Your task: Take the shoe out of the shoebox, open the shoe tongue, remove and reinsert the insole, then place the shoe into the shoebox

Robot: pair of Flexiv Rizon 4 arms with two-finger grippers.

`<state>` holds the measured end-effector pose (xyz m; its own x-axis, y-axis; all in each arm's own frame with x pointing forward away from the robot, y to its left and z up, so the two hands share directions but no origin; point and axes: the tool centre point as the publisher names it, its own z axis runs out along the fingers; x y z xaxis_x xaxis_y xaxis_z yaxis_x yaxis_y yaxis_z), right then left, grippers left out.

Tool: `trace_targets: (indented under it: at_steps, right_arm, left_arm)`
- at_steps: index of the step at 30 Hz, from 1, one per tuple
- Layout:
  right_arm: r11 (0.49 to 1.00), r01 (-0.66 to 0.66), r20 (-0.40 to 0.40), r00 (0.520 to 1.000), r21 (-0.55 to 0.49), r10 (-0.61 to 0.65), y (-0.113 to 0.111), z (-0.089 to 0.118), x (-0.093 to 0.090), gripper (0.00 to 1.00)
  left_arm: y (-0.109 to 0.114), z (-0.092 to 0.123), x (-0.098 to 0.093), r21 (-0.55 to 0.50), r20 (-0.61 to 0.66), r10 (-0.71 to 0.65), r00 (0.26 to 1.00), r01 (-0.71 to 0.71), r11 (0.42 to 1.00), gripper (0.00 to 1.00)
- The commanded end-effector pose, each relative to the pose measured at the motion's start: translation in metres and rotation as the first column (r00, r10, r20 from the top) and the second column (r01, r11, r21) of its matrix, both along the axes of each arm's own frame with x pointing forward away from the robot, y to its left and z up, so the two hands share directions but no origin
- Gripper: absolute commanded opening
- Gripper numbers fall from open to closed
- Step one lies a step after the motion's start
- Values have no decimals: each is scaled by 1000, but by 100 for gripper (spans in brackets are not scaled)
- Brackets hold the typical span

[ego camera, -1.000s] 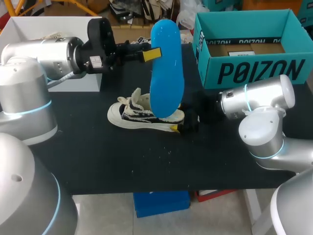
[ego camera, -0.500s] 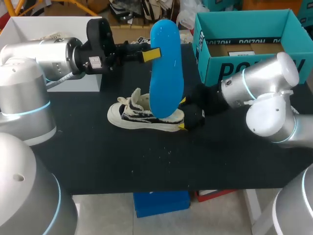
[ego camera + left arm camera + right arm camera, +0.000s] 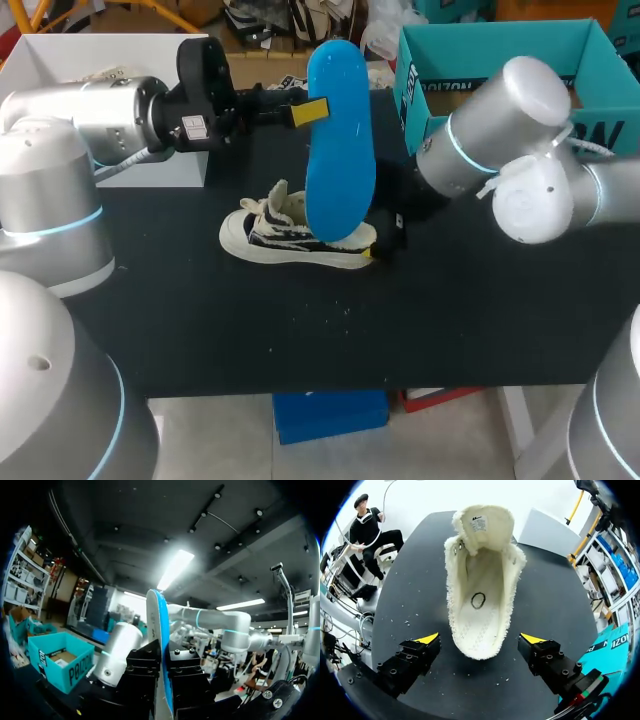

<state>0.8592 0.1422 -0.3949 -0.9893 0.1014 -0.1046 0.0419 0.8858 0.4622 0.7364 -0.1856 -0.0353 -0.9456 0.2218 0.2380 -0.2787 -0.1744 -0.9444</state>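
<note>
My left gripper [image 3: 311, 111] is clamped on the blue insole [image 3: 340, 150], holding it upright over the shoe [image 3: 270, 235] so that, as I judge it, its lower end can be fed down into the opening. The shoe lies on its sole on the black table [image 3: 300, 330], out of the teal shoebox [image 3: 480, 50], and its inside looks bare. My right gripper [image 3: 481, 639] is rising and turning away from the heel, its fingers spread wide on either side and touching nothing, probably going up to the insole that my left gripper holds.
</note>
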Motion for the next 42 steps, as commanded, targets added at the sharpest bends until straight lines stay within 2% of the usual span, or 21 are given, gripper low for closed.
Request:
trace_targets:
  at_steps: [1,9,23,26,29,42]
  right_arm:
    - [803,40,-29,997,-594,-72,10,5,4,100]
    - [757,31,-36,997,-653,-72,19,11,7,100]
    - [750,19,-65,995,-661,-82,28,11,6,100]
    - [757,19,-70,994,-653,-86,28,11,5,100]
    - [795,25,-85,992,-607,-96,28,11,4,100]
    - [900,44,-114,988,-433,-103,27,11,2,100]
  left_arm:
    - [-2,-1,-1,-1,1,7,1000,-7,1000,0]
    - [-2,-1,-1,-1,1,7,1000,-7,1000,0]
    - [-2,-1,-1,-1,1,7,1000,-7,1000,0]
    - [-2,-1,-1,-1,1,7,1000,-7,1000,0]
    - [-2,-1,-1,-1,1,7,1000,-7,1000,0]
    - [-2,-1,-1,-1,1,7,1000,-7,1000,0]
